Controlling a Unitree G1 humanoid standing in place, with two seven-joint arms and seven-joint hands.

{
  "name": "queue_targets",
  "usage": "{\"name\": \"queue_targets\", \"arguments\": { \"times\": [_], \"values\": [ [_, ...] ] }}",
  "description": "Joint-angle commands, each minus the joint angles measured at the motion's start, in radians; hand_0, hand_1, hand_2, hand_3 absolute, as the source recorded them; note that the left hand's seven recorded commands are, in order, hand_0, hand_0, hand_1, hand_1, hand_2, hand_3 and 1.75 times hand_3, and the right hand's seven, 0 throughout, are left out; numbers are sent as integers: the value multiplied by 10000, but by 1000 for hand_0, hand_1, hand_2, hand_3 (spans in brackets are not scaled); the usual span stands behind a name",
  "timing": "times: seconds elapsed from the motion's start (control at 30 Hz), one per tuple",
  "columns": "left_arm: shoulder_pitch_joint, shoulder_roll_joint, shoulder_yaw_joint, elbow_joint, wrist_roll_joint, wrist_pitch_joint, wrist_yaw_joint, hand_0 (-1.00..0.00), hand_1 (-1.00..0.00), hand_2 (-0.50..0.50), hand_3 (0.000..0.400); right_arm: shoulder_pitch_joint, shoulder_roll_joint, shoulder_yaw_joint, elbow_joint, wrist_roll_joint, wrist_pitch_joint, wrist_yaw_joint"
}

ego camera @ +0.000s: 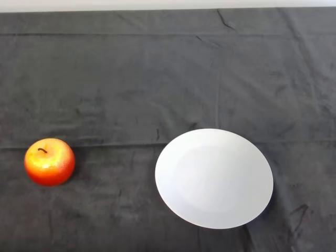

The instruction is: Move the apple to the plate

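A red and yellow apple (pixel 49 161) with a short dark stem stands upright on the dark cloth at the left of the head view. A round white plate (pixel 214 178) lies to its right, near the front of the table, with nothing on it. A stretch of cloth separates the apple from the plate.
The dark cloth (pixel 157 79) covers the whole table and has creases and folds. The table's far edge runs along the top of the view.
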State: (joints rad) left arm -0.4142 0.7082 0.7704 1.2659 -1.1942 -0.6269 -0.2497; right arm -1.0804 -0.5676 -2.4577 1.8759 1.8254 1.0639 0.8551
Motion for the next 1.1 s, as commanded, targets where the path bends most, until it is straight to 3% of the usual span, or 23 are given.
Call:
{"name": "queue_targets", "arguments": {
  "times": [0.03, 0.73, 1.1],
  "values": [
    [-293, 53, 127, 386, 207, 115, -167, 0, 0, 0, 0, -27, -205, -59, -21, -2, 158, 59],
    [-414, -19, 377, 378, 613, 114, -131, 0, 0, 0, 0, -28, -204, -58, -18, -2, 168, 67],
    [-947, -448, -23, 324, 1287, -286, 41, 0, 0, 0, 0, -28, -203, -58, -18, -3, 172, 70]
  ]
}}
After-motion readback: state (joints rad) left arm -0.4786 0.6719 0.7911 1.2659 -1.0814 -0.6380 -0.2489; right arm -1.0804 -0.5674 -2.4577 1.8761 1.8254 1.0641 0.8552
